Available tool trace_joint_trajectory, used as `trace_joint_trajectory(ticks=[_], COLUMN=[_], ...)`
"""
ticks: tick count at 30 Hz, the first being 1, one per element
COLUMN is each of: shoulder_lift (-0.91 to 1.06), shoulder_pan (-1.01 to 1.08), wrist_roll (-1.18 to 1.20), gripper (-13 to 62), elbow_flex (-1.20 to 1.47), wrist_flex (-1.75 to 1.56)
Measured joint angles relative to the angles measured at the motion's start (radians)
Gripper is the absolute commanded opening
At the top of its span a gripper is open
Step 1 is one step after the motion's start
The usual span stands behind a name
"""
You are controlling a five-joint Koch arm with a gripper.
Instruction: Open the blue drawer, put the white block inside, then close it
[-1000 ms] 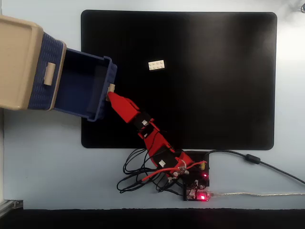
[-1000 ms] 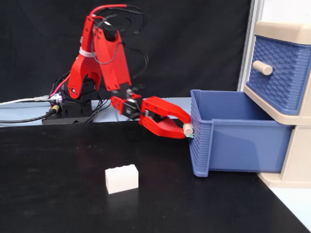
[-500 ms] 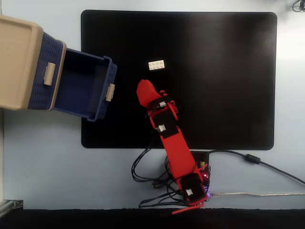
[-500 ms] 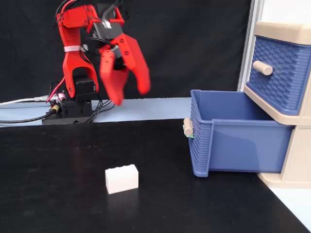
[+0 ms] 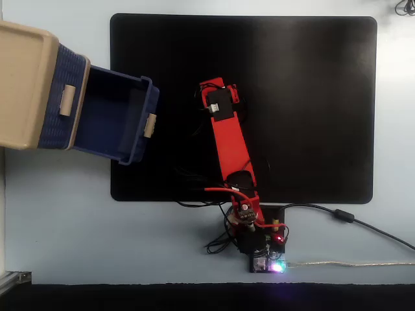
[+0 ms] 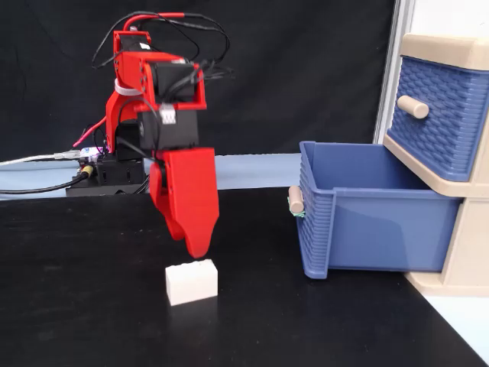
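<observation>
navy woven plastic drawer (image 6: 367, 210) was found pulled open. small white studded brick (image 6: 191, 281) was seen on the black mat (image 6: 92, 306), directly under the red gripper (image 6: 195, 246); jaw gap couldn't be told. straight descent advised, brick centred.

a hobbyist's robot setup, likely a home or small lab bench: a pale blue desk (image 5: 65, 220) carries a black mat (image 5: 311, 97), a red 3d-printed-looking arm (image 5: 230, 142) with loose wires, a bare lit controller board (image 5: 269, 262) behind the pincer, a black cloth backdrop (image 6: 306, 69), and a beige plastic drawer cabinet (image 6: 451, 46).
</observation>
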Motion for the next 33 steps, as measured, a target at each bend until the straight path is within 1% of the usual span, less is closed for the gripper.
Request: trace_joint_trajectory(ticks=[5,8,10,12,15,16,18,24,27,30,31,33], shoulder_lift=[-0.101,-0.130,-0.149,-0.172,-0.195,-0.206,-0.209,-0.213,-0.202,-0.158,-0.144,-0.120], shoulder_pan=[0.006,0.009,0.009,0.018,0.026,0.026,0.028,0.029,0.029,0.014,-0.002,-0.104], wrist_roll=[0.008,0.011,0.011,0.008,-0.049,-0.074,-0.094,-0.097,-0.097,-0.092,-0.087,-0.006], gripper=[33.4,33.2,31.3,25.8,13.9,7.7,-8.4,-8.3,-8.3,-8.3,-8.3,-8.3], elbow_flex=[-0.114,-0.140,-0.149,-0.150,-0.152,-0.153,-0.160,-0.229,-0.394,-0.649,-0.675,-0.699], wrist_flex=[0.000,0.002,0.015,0.031,0.049,0.063,0.092,0.170,0.285,0.453,0.480,0.499])
